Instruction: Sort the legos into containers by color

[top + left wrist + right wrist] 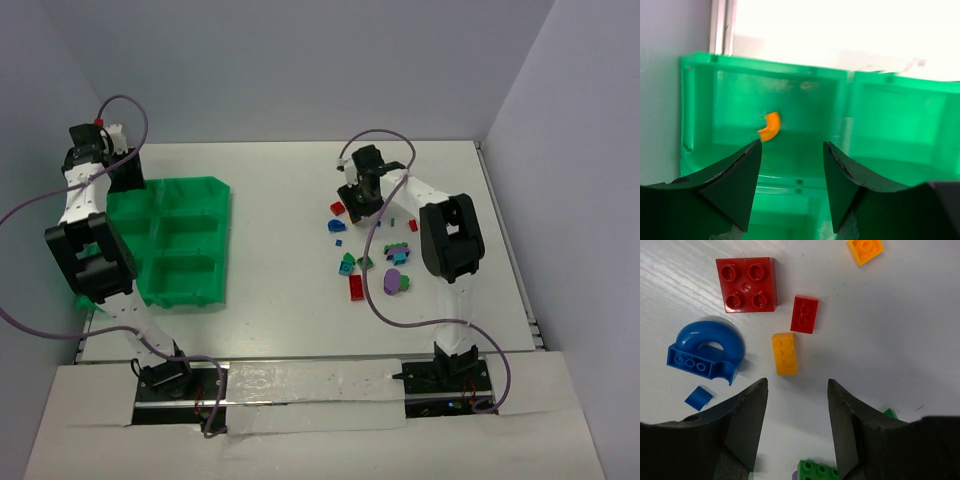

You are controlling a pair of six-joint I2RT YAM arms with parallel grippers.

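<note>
The green tray of containers (pixel 226 243) lies at the left of the table. My left gripper (pixel 97 150) hangs over its far left bin, open (pixel 792 144) with nothing between its fingers. An orange curved lego (pixel 771 126) lies in that bin, just beyond the left fingertip. The loose legos are spread right of centre, among them a red one (pixel 338 209), a blue one (pixel 336 226) and a purple one (pixel 395 281). My right gripper (pixel 360 195) is open (pixel 797 381) low over the table. An orange brick (pixel 784 354) lies just ahead of its fingertips, not touching them.
Around the orange brick lie a small red brick (pixel 804 314), a red square brick (pixel 746 284), a blue arch (pixel 705 352), a blue tile (pixel 698 397) and another orange piece (pixel 865 249). A green brick (pixel 816 471) sits under the right gripper. Walls close the table's back and sides.
</note>
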